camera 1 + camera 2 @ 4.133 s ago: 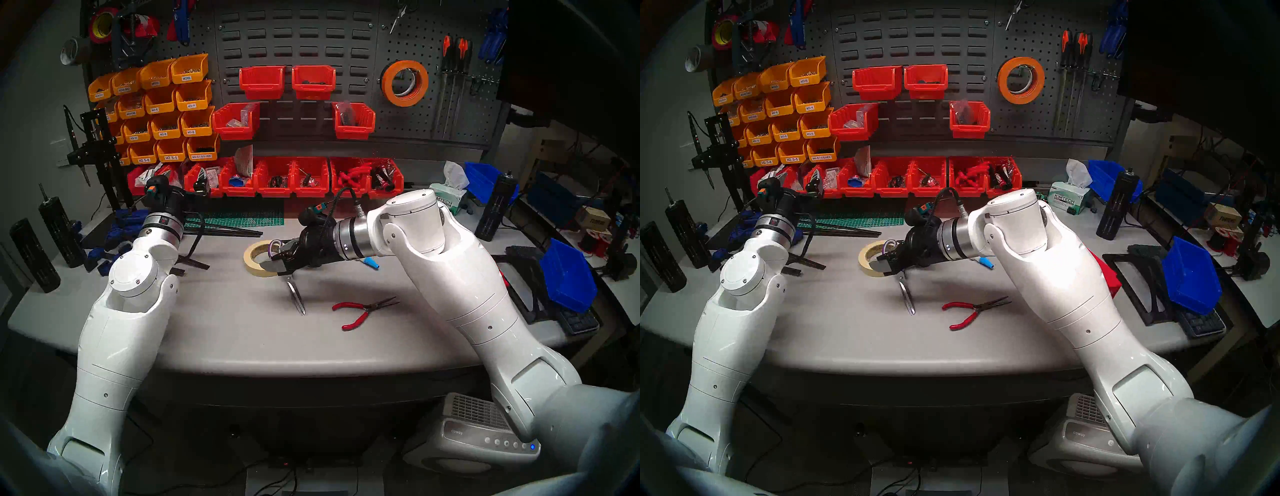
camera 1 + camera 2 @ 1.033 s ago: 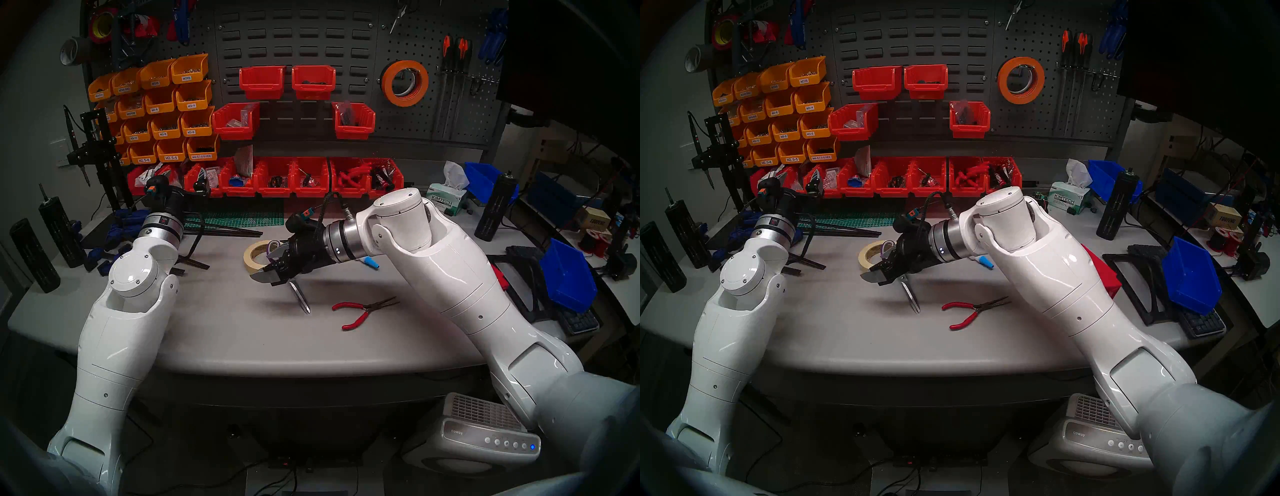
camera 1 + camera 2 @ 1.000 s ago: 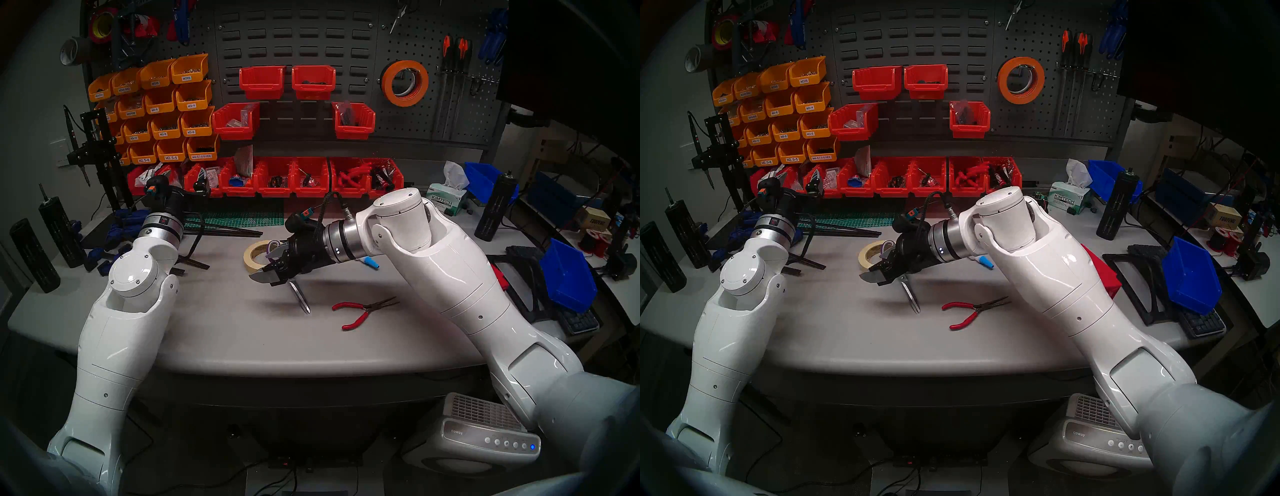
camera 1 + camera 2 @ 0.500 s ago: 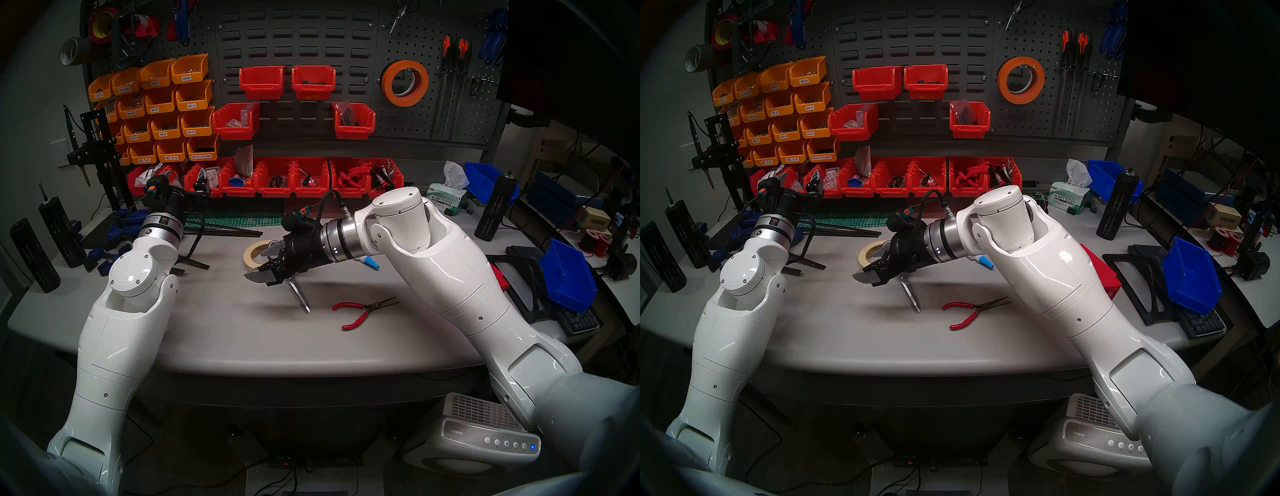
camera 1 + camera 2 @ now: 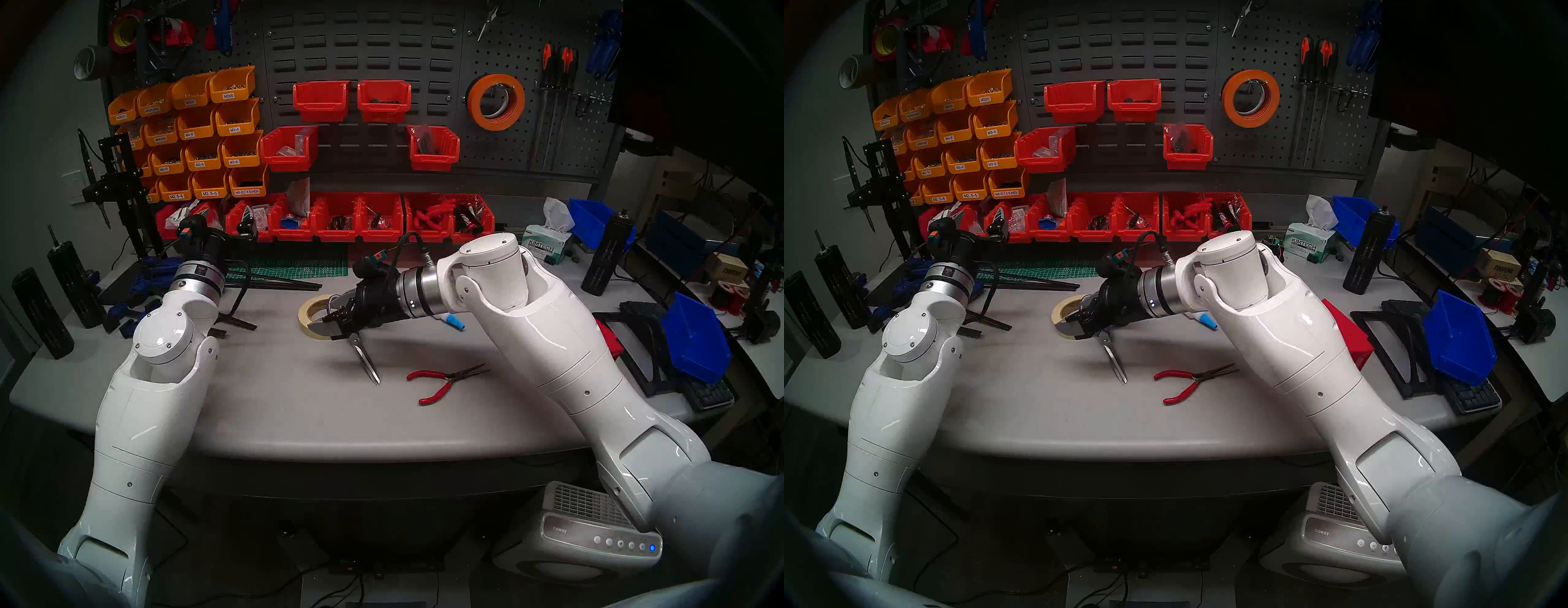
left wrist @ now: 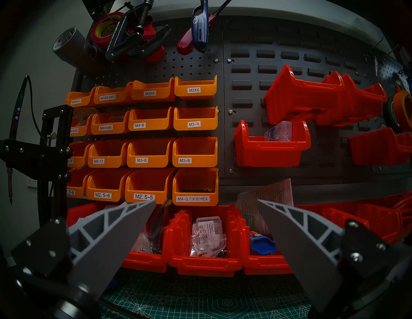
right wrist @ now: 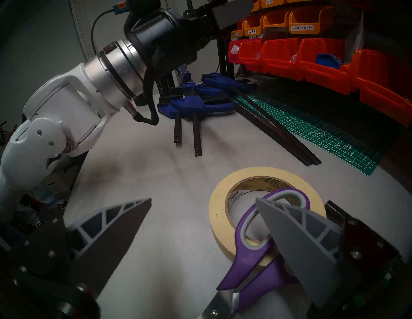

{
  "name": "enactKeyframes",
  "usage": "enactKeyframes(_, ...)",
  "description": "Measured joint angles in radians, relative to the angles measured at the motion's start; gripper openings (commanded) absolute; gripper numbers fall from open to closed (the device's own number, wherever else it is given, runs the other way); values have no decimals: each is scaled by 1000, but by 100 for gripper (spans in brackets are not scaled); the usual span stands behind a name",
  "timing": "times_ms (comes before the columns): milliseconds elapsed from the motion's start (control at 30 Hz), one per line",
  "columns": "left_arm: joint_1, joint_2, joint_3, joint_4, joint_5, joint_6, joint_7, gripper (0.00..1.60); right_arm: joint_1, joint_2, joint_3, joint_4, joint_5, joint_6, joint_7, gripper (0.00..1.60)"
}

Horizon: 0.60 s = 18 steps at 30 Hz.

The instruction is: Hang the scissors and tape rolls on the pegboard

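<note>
The scissors (image 7: 247, 251) lie on the table with their purple handles propped on the cream tape roll (image 7: 220, 200) and their blades (image 5: 367, 363) pointing at me. My right gripper (image 7: 202, 199) is open around the handles. One of its fingers (image 7: 301, 240) lies over the handle loops; the other stands well clear above bare table. An orange tape roll (image 5: 476, 111) hangs on the pegboard (image 5: 500, 148), and a black roll with a white core shows through its ring. My left gripper (image 6: 206, 201) is open and empty, facing the bins at the back left.
Red-handled pliers (image 5: 441, 382) lie right of the blades. A blue-capped marker (image 5: 456, 322) sits under my right wrist. Blue clamps (image 7: 194, 104) and black bars (image 7: 278, 133) lie at the left by a green cutting mat (image 5: 292, 265). Red bins (image 5: 339, 220) line the back.
My right gripper has shifted slightly to the right and is still open. More of the scissors near the pivot now shows. The left arm has not moved.
</note>
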Motion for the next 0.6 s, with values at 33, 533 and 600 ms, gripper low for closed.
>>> enactKeyframes(33,0,0,0,0,0,0,0,160,-2,0,0,0,0,2,-5,160)
enactKeyframes(533,0,0,0,0,0,0,0,160,-64,15,45,-80,15,80,-79,160)
enactKeyframes(600,0,0,0,0,0,0,0,160,-76,22,56,-100,19,96,-90,160)
